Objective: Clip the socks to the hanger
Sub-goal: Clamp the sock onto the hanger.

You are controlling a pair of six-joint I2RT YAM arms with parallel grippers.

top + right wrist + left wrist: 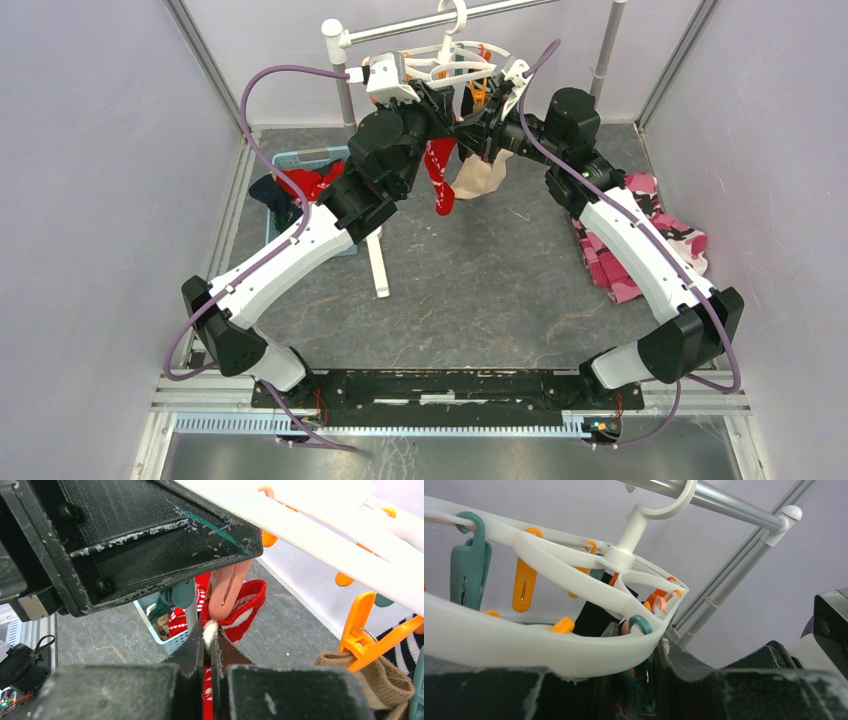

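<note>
a: which step is this?

b: pegging the red sock (247,600). in the overhead view it hangs at the top middle, below the white hanger (574,650), whose hook sits over the metal pole (734,510).

a: what holds it up?

b: the right gripper (210,640). at the bottom middle of its wrist view the jaws are pressed together on the sock's edge, with red cloth and a bit of white fluff pinched between them.

a: and the peg?

b: a pink peg (227,587) hangs just above that pinch, its tip at the sock's cuff. i can't tell if it bites the cloth yet. its top goes out of sight behind the black body of the other arm.

a: so the left gripper (636,680) is squeezing it?

b: probably, but i can't tell. its jaws sit partway apart just under the hanger's rim, and what lies between them is too dark and cluttered to read.

a: anything done?

b: the beige sock (370,680), lower right of the right wrist view, hangs from an orange peg (362,630). more socks lie in the blue basket (300,157), left of centre in the overhead view.

a: next move?

b: i'd say get the cuff well inside the pink peg's mouth, let the peg shut, and only then let go below. release too early and the sock may drop.
</note>
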